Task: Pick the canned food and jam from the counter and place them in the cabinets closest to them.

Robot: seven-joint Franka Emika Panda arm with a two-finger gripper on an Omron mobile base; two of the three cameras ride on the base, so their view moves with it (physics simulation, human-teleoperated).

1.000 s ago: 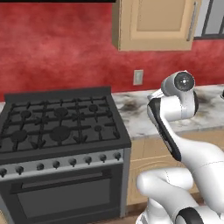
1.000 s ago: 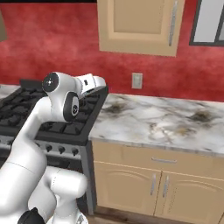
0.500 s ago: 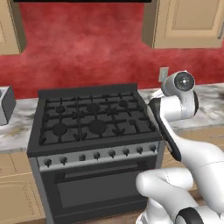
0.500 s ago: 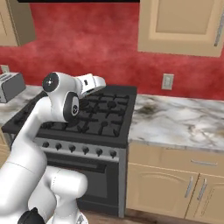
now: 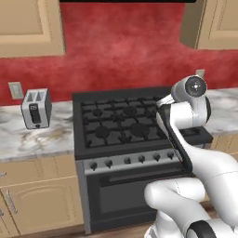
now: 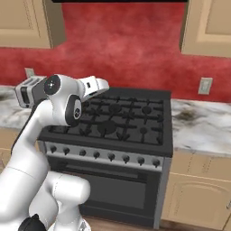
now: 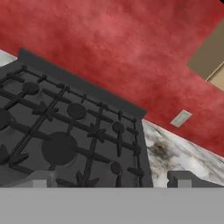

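Neither the can nor the jam is anywhere to be seen, so where they sit cannot be told; the counter (image 5: 32, 139) runs to both sides of the stove (image 6: 117, 122), bare but for a toaster (image 5: 36, 108) left of the stove. Cabinets (image 5: 28, 25) hang above, doors shut. The gripper (image 7: 111, 179) hovers over the stove's front edge, jaws spread wide and holding nothing, likely carried clear while the base hunts for the items. No readable labels or writing show.

Black gas stove (image 5: 125, 125) centre, toaster (image 5: 36, 108) on marble counter (image 5: 32, 137) left, tan cabinets (image 5: 29, 28) above
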